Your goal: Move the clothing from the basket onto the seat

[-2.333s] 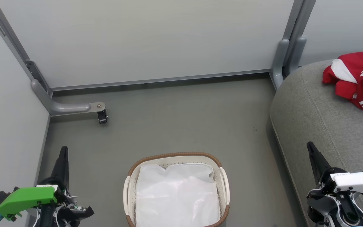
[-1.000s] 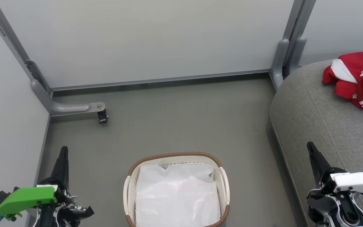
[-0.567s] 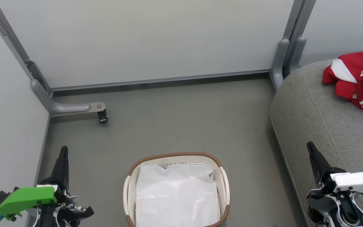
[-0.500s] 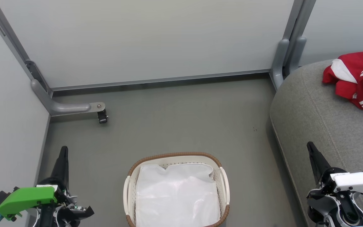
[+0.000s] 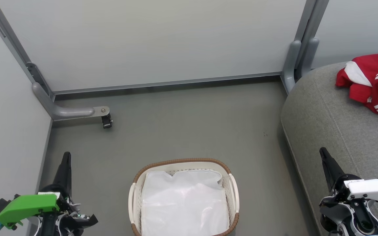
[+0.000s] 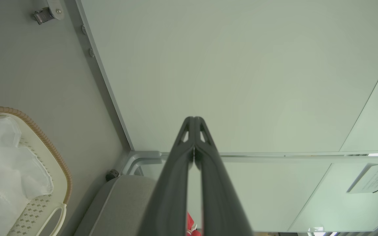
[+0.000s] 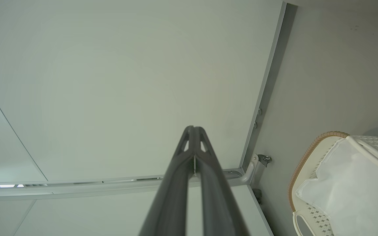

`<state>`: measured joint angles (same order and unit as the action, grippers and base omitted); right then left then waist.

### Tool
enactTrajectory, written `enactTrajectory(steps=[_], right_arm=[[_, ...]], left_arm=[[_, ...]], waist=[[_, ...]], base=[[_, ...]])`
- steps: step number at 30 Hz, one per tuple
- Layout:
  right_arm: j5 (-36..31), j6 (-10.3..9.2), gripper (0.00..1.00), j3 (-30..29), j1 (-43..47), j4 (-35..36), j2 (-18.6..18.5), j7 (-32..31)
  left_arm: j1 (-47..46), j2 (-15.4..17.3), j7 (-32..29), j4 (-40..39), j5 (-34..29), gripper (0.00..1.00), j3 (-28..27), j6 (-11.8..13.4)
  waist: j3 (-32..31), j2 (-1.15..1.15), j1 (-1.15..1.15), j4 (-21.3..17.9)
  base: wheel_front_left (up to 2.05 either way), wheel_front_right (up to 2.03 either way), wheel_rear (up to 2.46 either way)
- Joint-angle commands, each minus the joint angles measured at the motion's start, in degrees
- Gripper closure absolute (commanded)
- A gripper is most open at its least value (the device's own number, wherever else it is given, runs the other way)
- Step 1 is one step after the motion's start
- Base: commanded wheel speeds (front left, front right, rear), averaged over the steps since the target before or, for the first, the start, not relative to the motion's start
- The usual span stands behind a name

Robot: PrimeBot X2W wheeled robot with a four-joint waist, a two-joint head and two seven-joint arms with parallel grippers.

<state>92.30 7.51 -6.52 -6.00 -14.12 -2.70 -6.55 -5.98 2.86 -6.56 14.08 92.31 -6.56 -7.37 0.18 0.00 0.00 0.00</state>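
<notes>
The red clothing point(image 5: 372, 83) with white stripes lies bunched on the grey seat point(image 5: 340, 131) at the far right. On the floor at bottom centre stands the basket point(image 5: 136, 196), cream with a brown rim, holding a plain white liner sheet point(image 5: 184, 205). My left gripper point(image 5: 66, 155) is at the lower left, shut and empty, apart from the basket. Over the seat's front edge at the lower right, my right gripper point(image 5: 322, 150) is also shut and empty. The wrist views show each pair of fingers point(image 6: 194, 123) point(image 7: 194, 131) pressed together, with the basket point(image 6: 54, 157) point(image 7: 302, 160) to one side.
Pale partition walls point(image 5: 149, 42) enclose the floor point(image 5: 189, 124) at the back and left. A grey panel foot with a black caster point(image 5: 106, 122) juts out at the back left. Another grey post foot point(image 5: 290, 65) stands beside the seat's far corner.
</notes>
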Motion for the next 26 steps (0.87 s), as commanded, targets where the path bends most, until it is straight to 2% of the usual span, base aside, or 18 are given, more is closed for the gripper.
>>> enactTrajectory(steps=[1, 26], right_arm=[[0.23, -0.04, 1.0, -0.11, -0.39, 0.26, -0.34, -0.14], [0.23, -0.04, 1.0, -0.11, -0.39, 0.26, -0.34, -0.14]], left_arm=[[-0.53, 0.03, -0.14, -0.11, 0.19, 1.0, -0.09, -0.27], [-0.53, 0.03, -0.14, -0.11, 0.2, 1.0, -0.08, -0.27]], waist=[[0.0, 0.0, 0.0, 0.0], [0.0, 0.0, 0.0, 0.0]], base=[[0.0, 0.0, 0.0], [0.0, 0.0, 0.0]])
